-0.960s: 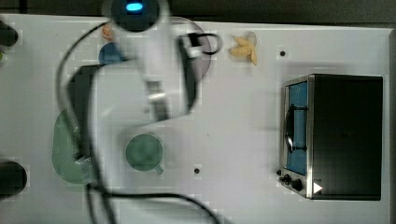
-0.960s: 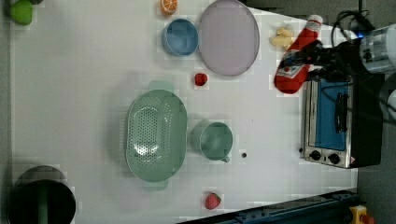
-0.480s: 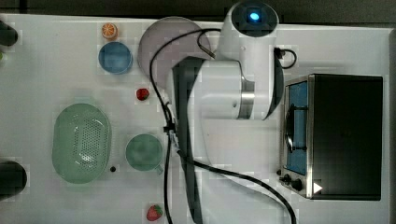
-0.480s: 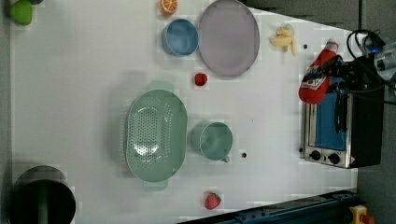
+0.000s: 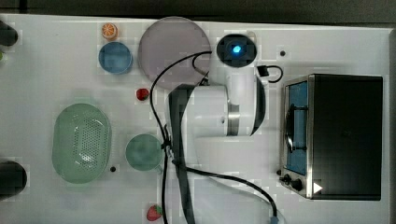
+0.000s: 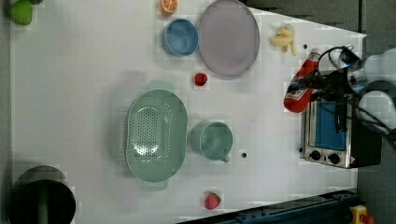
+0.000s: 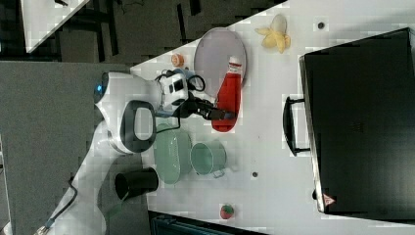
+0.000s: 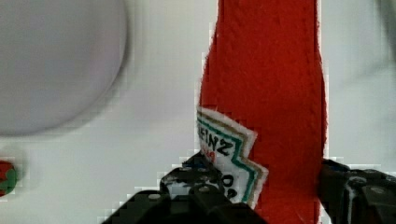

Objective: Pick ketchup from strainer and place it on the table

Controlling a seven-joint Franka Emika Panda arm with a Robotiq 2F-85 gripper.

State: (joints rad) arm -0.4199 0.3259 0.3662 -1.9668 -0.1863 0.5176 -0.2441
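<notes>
The step in hand is the carry and set-down: the ketchup (image 6: 299,87) is already out of the strainer (image 6: 156,135), which sits empty, and the gripper (image 7: 219,114) has it clamped across its lower body. In the wrist view the two black fingers (image 8: 198,186) press the bottle's sides at the label end, one on each flank, with the red body and white label running away from the camera between them.

In the left view the bottle hangs tilted beside the toaster oven (image 6: 330,135), cap up toward the banana (image 6: 285,37) and base near the oven's upper corner, well apart from the strainer and the mug (image 6: 212,140). In the right view it lies across the edge of the grey plate (image 7: 215,54), cap over the plate and base nearer the mug. It is not yet touching the table (image 6: 84,70) but held above it.

The next move, as I judge it, calls for bringing the bottle down onto bare tabletop, clear of the plate's rim and the oven, then spreading the fingers and backing off. The bottle looks soft and is held tilted, so it may tip or roll once freed; laying it flat on its side looks like the safer option
</notes>
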